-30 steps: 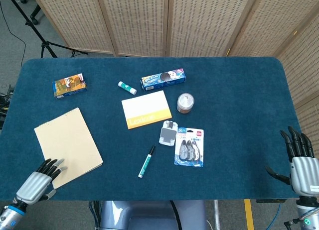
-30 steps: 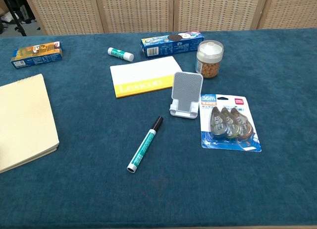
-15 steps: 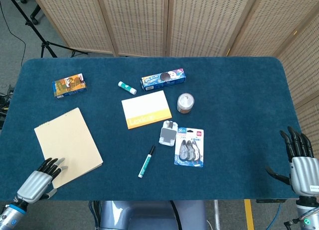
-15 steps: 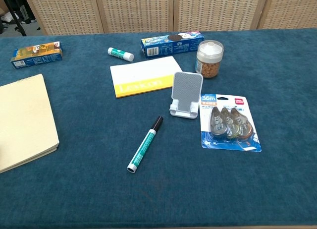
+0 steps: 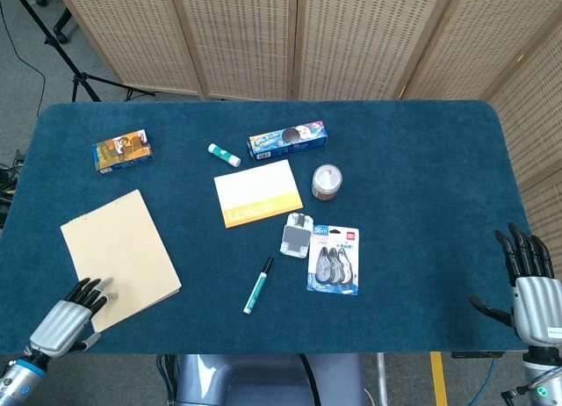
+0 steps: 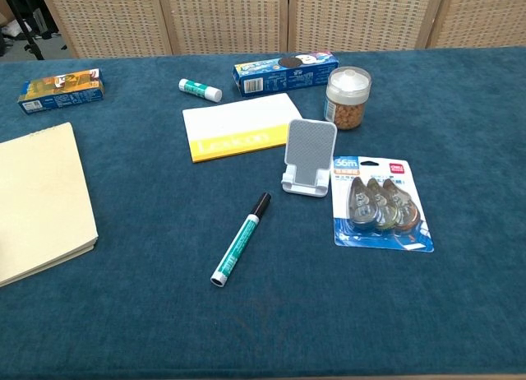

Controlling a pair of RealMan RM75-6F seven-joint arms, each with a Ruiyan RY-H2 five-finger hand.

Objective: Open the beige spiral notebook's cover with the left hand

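Open cloth lies all round the notebook [image 5: 120, 257]; its nearest neighbours, the orange box [image 5: 122, 151] behind and the marker [image 5: 258, 286] to its right, sit well apart. The far right part of the table [image 5: 439, 186] is bare.

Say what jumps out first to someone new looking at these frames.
The big beige spiral notebook at the near left of the blue table, cover closed, with the left hand resting its fingertips on its near corner. Next, the cluster mid-table: a white-and-yellow pad, a green marker and a blue pack of correction tape. The right hand waits open at the near right edge, holding nothing.
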